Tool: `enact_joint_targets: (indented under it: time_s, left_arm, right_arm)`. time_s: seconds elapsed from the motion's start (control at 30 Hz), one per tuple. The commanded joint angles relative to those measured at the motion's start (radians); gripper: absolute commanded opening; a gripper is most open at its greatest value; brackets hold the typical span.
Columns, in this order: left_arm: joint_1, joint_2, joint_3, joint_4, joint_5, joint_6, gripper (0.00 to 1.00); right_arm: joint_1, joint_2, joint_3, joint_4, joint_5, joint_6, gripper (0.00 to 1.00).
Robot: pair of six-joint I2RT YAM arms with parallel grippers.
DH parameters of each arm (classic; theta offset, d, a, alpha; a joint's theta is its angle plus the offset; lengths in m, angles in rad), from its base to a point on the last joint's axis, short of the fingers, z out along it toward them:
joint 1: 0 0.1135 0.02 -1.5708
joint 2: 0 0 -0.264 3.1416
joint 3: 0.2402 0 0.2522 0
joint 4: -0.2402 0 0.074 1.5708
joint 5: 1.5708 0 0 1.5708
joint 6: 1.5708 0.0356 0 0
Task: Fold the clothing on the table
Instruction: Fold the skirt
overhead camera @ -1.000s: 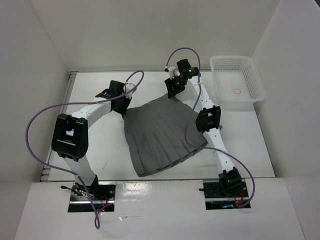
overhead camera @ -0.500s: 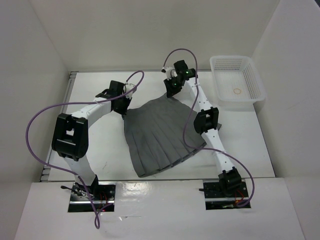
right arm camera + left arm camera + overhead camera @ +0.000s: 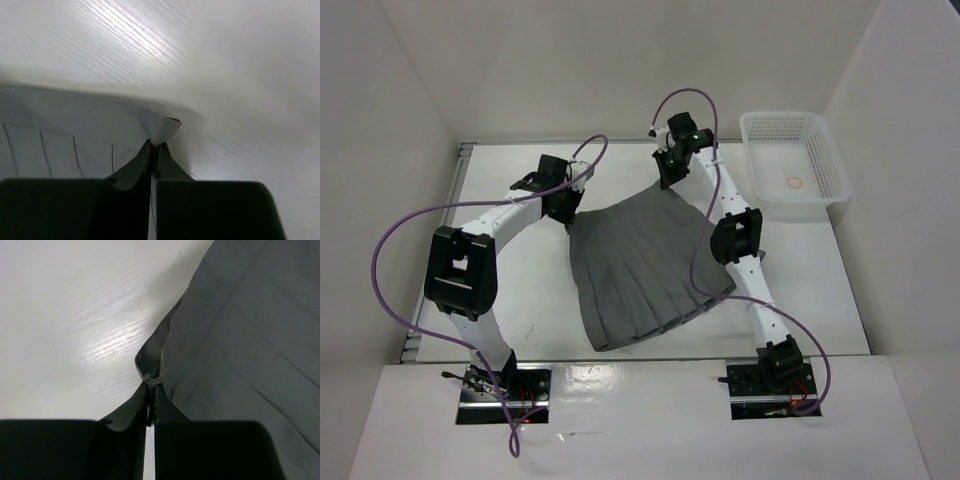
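Note:
The clothing (image 3: 635, 270), a grey pleated skirt, lies spread on the white table (image 3: 520, 290), waistband at the far side and flared hem toward the arm bases. My left gripper (image 3: 563, 208) is shut on the waistband's left corner; the left wrist view has the clothing (image 3: 240, 335) bunched between the left gripper's (image 3: 151, 390) tips. My right gripper (image 3: 667, 180) is shut on the waistband's right corner. In the right wrist view the clothing (image 3: 90, 130) folds up into the right gripper's (image 3: 155, 146) closed tips.
A white mesh basket (image 3: 792, 165) holding a small ring stands at the far right of the table. White walls enclose the table on three sides. The arm bases sit at the near edge.
My right gripper has closed on the waistband's right corner and risen slightly. The left gripper has stayed shut on its corner.

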Motion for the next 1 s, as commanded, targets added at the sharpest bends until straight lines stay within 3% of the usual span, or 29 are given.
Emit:
enact_joint_targets:
  time_s: [0.0,0.07,0.17,0.2,0.27,0.3,0.47,0.67,0.97]
  left_arm:
    - [0.004,-0.003,0.071,-0.008,0.033,0.019,0.00]
    - [0.004,-0.014,0.071,-0.008,0.042,0.010,0.00]
    - [0.004,-0.024,0.056,-0.008,0.042,0.001,0.00]
    - [0.004,-0.035,0.042,-0.008,0.042,0.001,0.00]
    - [0.004,-0.035,0.030,-0.008,0.042,0.001,0.00]
    - [0.004,-0.044,0.021,-0.008,0.042,0.001,0.00]
    - [0.004,-0.044,0.011,0.002,0.042,0.001,0.00]
    - [0.004,-0.002,0.051,0.011,0.062,0.025,0.00]
    - [-0.074,0.087,0.109,0.084,-0.014,0.065,0.00]
  right_arm:
    - [-0.055,-0.227,-0.077,0.015,0.086,0.061,0.00]
    - [-0.056,-0.311,-0.132,0.015,0.096,0.082,0.00]
    - [-0.065,-0.437,-0.354,0.101,0.084,0.092,0.00]
    - [-0.065,-0.586,-0.601,0.176,0.084,0.102,0.00]
    - [-0.053,-0.759,-0.880,0.455,0.130,0.130,0.00]
    - [-0.053,-0.877,-1.066,0.509,0.185,0.130,0.00]
    - [-0.039,-0.980,-1.375,0.619,0.195,0.121,0.00]
    - [-0.039,-1.007,-1.578,0.730,0.225,0.121,0.00]
    - [-0.039,-1.049,-1.662,0.776,0.262,0.157,0.00]
